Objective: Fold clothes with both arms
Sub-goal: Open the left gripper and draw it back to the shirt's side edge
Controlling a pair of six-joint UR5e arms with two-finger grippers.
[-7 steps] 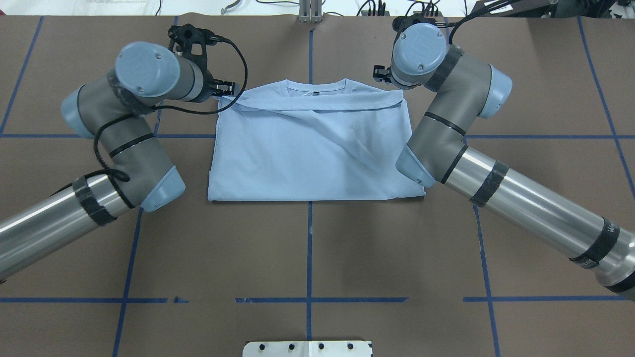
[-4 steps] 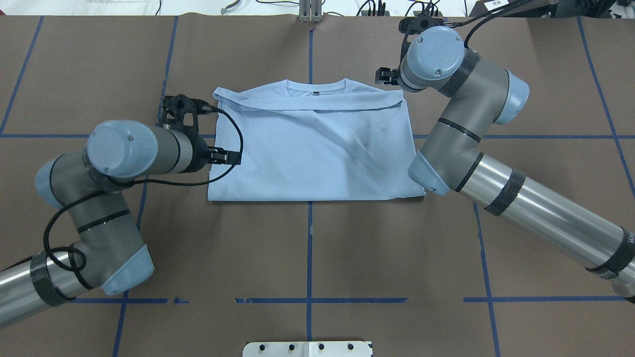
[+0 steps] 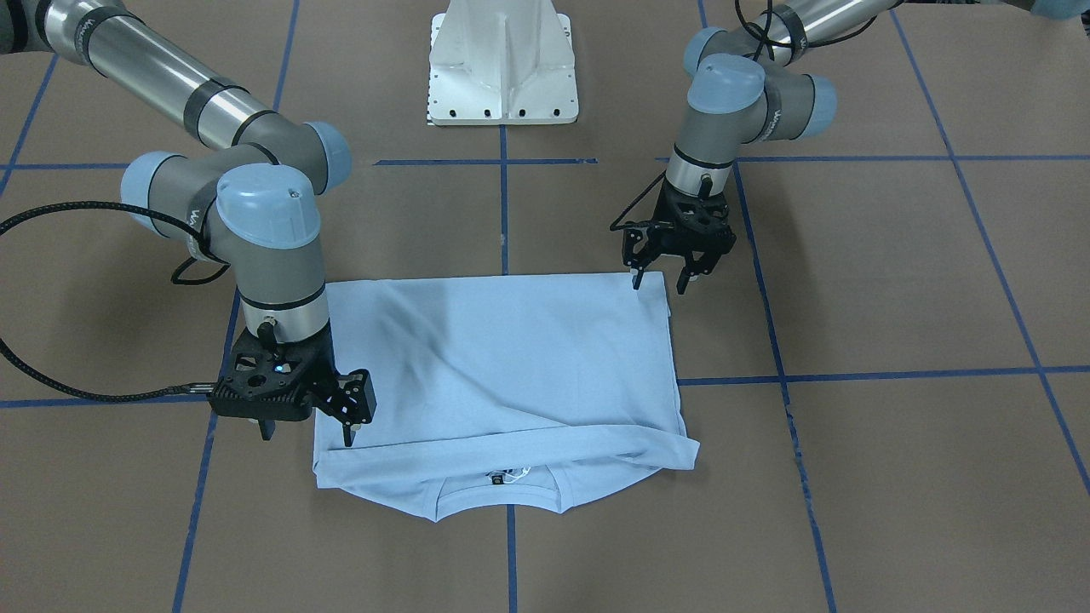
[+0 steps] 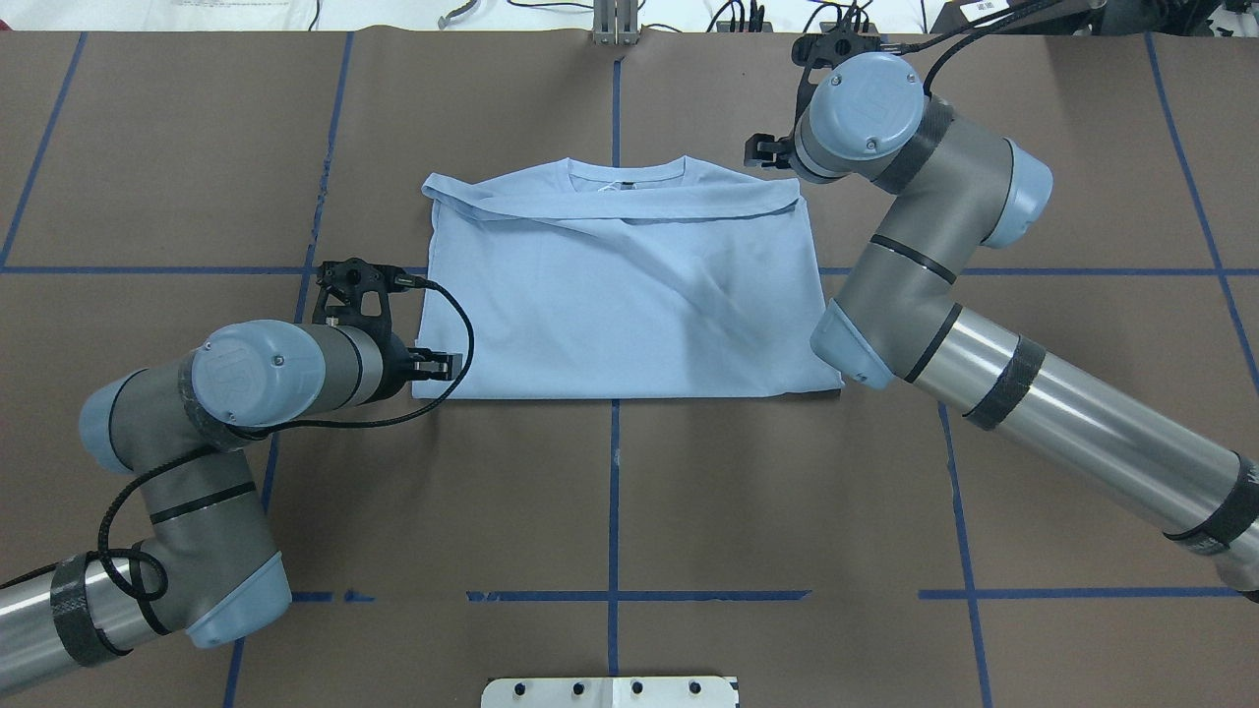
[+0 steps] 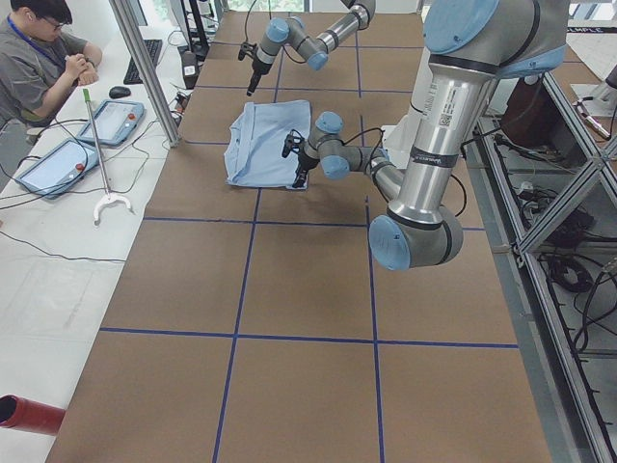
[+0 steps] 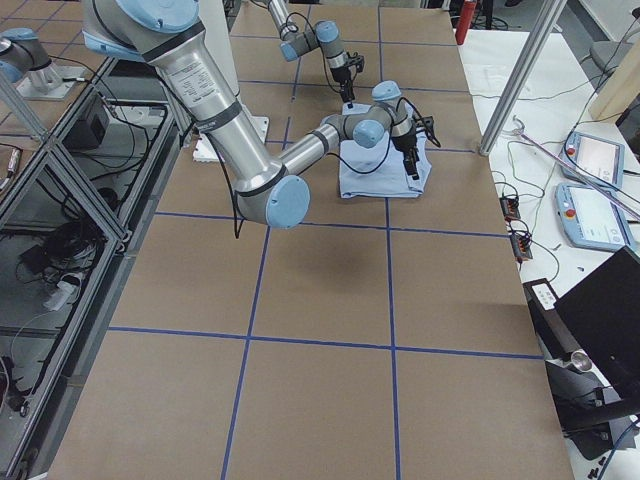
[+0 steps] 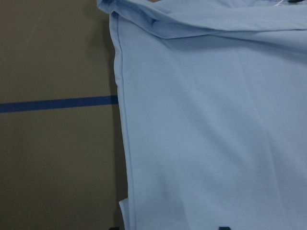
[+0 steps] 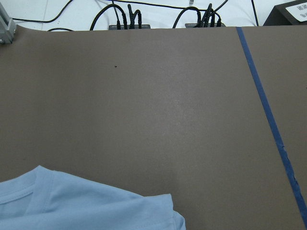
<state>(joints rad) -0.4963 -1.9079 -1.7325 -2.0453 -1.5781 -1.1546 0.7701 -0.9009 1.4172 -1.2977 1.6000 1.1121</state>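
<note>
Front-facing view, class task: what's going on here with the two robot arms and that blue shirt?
A light blue short-sleeved T-shirt lies flat on the brown paper-covered table. It is partly folded, with the sleeves tucked across near the collar. The robot's black two-finger left gripper hangs open at one hem corner. The right gripper hangs open at the diagonally opposite corner, by the collar end. Neither is closed on the cloth.

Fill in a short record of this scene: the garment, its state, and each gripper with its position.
garment: light blue T-shirt lying on the brown table
state: partly folded, with a strip of cloth laid across near the collar
left gripper: fingers open, at the shirt's corner nearest the robot's base
right gripper: fingers open, over the shirt's side edge at the collar end
</note>
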